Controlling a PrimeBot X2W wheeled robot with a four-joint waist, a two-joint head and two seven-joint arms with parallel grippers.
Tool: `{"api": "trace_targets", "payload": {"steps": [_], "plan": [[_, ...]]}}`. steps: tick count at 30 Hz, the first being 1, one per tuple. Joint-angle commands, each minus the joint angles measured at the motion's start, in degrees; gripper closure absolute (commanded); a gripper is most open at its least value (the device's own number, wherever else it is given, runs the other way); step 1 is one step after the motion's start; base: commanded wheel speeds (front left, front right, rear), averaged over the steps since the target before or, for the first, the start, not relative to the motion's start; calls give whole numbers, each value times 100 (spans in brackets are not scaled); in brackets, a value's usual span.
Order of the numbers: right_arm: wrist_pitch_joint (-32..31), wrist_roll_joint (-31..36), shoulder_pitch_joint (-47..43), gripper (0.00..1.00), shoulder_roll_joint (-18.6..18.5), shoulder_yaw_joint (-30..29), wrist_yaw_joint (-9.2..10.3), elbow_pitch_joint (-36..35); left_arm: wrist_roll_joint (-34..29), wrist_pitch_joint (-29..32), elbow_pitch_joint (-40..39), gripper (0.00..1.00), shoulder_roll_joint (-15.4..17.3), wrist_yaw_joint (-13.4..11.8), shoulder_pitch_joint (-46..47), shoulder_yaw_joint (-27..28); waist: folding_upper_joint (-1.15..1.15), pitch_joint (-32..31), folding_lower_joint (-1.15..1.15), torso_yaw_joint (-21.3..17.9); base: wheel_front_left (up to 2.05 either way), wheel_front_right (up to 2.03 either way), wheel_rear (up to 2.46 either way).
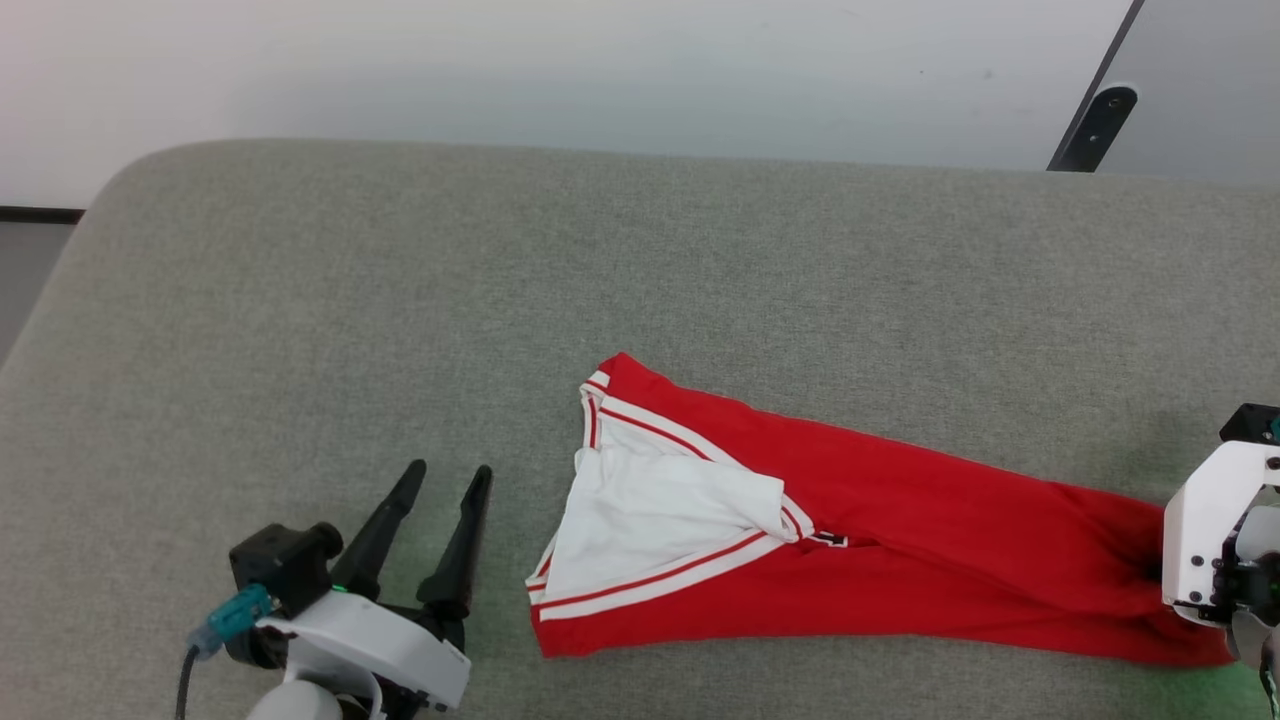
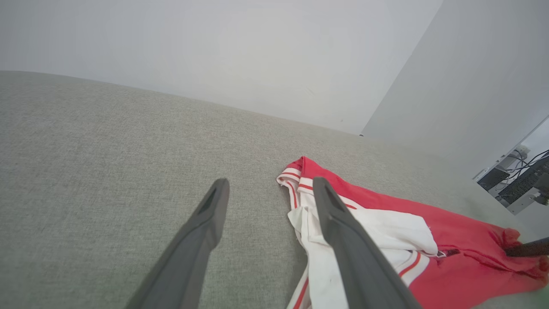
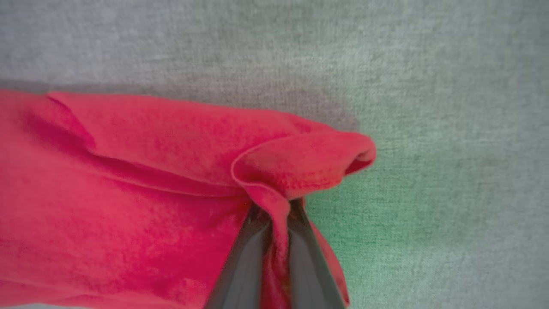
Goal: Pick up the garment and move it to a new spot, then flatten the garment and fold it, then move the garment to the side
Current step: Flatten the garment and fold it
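The garment (image 1: pixel 900 530) lies in a long rumpled strip on the grey upholstered surface (image 1: pixel 600 250), red body to the right and white-lined opening with striped trim (image 1: pixel 650 510) at its left end. My left gripper (image 1: pixel 449 468) stands open just left of the opening, with nothing between its fingers. In the left wrist view the left gripper (image 2: pixel 270 182) points past the garment (image 2: pixel 454 240), and its right finger overlaps the opening in that view. My right gripper (image 3: pixel 276 210) is shut on a pinched fold at the right end of the garment (image 3: pixel 150 171). Its white wrist housing (image 1: pixel 1215 540) sits at the right edge.
The surface has a rounded far left corner (image 1: pixel 130 170) and a pale wall (image 1: pixel 500 70) behind it. A dark bracket (image 1: pixel 1095 128) stands beyond the far right edge. Desks with cables (image 2: pixel 519 180) show off to the right.
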State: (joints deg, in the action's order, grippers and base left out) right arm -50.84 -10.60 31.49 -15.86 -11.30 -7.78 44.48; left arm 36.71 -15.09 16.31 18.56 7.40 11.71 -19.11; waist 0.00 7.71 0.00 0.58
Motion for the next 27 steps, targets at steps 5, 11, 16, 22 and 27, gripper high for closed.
{"api": "trace_targets", "payload": {"steps": [5,11,16,22,27], "plan": [[86,119,-172,100,-399,14,58,207,59,-2,48,0,39,13,62,-14,0,-54,0,-33,0,0,0],[114,42,-128,100,-709,-37,41,148,96,-2,99,0,57,13,-19,-9,0,-167,0,-81,0,0,0],[50,-329,-30,100,-593,3,35,23,115,-2,128,0,45,13,-136,33,0,-296,0,-175,0,0,0],[-173,-848,-32,100,-192,-76,35,-462,162,-2,162,0,30,13,-247,52,0,-492,0,-259,0,0,0],[-559,-1242,-171,100,272,15,35,-1209,186,-2,180,0,41,13,-363,138,0,-685,0,-299,0,0,0]]}}
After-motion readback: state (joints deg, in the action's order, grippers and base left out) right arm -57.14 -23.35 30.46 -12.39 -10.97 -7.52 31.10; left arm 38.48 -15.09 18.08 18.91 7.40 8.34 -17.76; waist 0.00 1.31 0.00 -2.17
